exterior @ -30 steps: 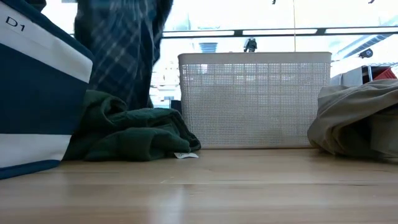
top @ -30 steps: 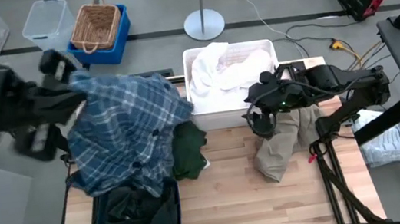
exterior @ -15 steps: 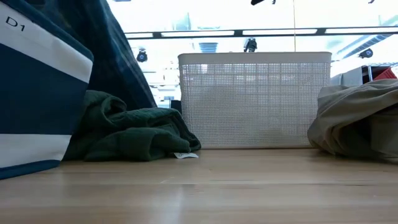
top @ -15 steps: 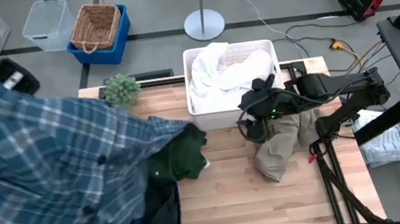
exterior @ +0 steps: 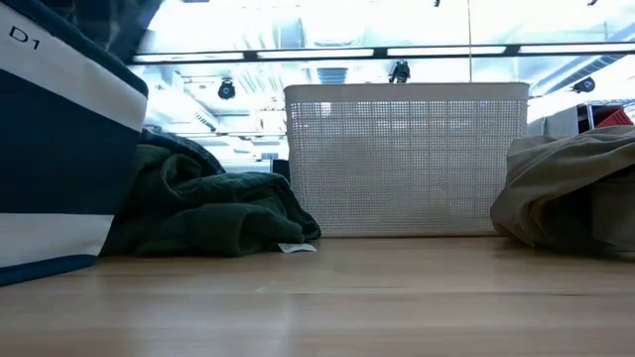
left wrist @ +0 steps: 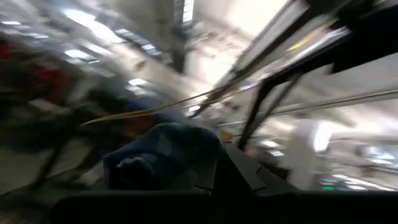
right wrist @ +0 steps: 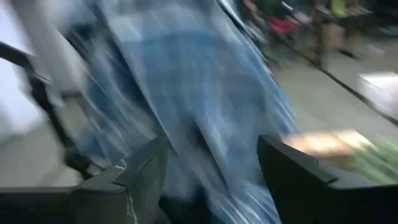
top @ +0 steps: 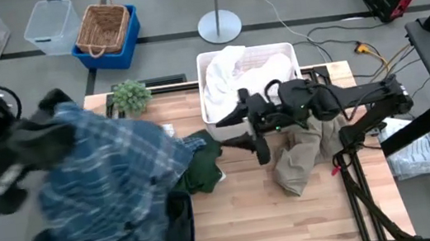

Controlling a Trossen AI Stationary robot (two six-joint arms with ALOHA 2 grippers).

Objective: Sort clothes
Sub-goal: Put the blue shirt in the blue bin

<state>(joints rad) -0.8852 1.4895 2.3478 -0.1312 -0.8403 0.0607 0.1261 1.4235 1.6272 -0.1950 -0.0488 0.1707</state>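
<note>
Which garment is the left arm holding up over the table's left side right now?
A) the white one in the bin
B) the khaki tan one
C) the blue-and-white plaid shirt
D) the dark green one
C: in the high view the blue-and-white plaid shirt hangs from the left gripper, while the dark green garment lies on the table.
</note>
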